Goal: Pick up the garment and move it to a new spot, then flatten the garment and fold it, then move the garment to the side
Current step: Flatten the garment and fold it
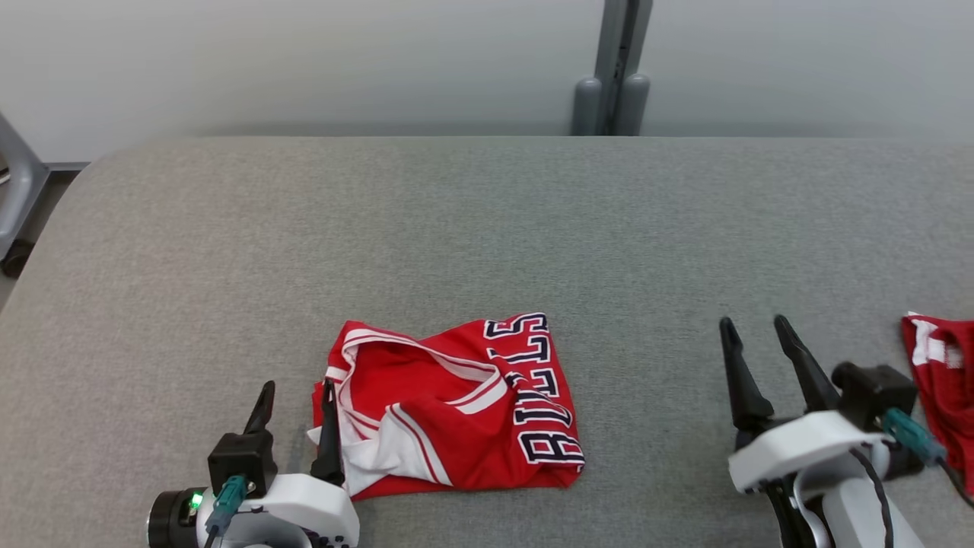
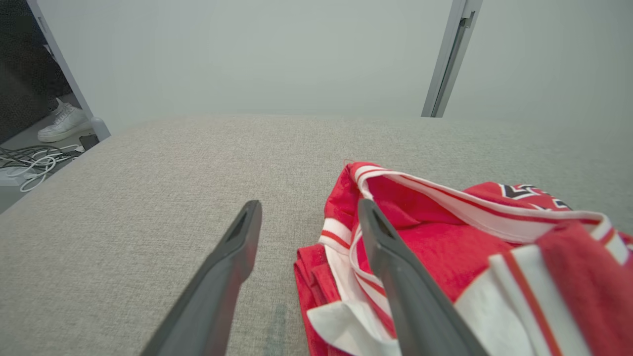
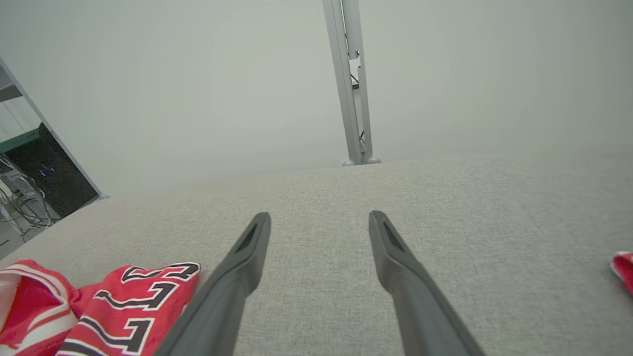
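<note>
A pale wall and a grey metal post are backing a grey cloth-covered worktop. The left end effector is standing with its jaws wide and holding nothing, one finger lining up along the left edge of the garment — whether it is touching the cloth is unclear. The right end effector is likewise gaping empty over bare worktop, well to the garment's right. The garment is lying in a rough, loose rectangle near the front edge, left of centre. A smaller red top is lying at the right edge. Moving the garment aside is probably calling for a pinch through all layers at both side edges, lifting evenly — and steering away from the other top.
</note>
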Controlling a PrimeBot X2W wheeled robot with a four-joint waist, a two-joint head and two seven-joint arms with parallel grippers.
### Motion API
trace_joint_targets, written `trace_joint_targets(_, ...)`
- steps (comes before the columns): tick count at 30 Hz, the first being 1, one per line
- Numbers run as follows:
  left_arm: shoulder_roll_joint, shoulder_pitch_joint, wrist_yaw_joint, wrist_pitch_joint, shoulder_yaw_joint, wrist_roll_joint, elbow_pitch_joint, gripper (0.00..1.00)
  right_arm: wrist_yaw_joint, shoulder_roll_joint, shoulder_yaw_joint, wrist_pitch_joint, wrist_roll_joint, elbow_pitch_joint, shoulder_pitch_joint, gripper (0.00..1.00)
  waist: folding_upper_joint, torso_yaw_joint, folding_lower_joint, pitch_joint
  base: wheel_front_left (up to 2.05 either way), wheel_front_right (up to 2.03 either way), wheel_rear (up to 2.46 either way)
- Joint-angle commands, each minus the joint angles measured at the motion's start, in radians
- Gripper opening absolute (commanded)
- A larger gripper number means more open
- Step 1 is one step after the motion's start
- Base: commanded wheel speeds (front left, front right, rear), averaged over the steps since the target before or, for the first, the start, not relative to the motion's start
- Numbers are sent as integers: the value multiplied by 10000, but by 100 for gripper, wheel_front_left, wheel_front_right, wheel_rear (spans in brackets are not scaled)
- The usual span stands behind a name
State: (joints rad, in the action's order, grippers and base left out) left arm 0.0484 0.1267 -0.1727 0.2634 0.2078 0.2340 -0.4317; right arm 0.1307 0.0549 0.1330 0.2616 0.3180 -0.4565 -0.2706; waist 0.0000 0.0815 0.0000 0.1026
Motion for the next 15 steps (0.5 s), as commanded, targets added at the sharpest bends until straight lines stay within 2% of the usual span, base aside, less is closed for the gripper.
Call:
trace_joint_targets(1, 46, -155, -49, 10, -138, -117, 78, 100, 1, -9, -259, 40, -176, 111, 325, 100, 0, -190, 0, -52, 0, 0, 0)
trace_joint_targets(4, 45, -389, -148, 10, -480, -232, 349, 100, 2, -22, -224, 39, -332, 271, 887, 100, 0, -410, 0, -67, 0, 0, 0)
trace_joint_targets(10, 43, -703, -85, 11, -704, -334, 559, 100, 2, -16, 12, 40, -261, 352, 1208, 100, 0, -435, 0, -38, 0, 0, 0)
trace_joint_targets(15, 48, -627, -54, 11, -653, -287, 546, 100, 2, -19, 1384, 40, -18, 852, 891, 100, 0, -294, 0, 11, 0, 0, 0)
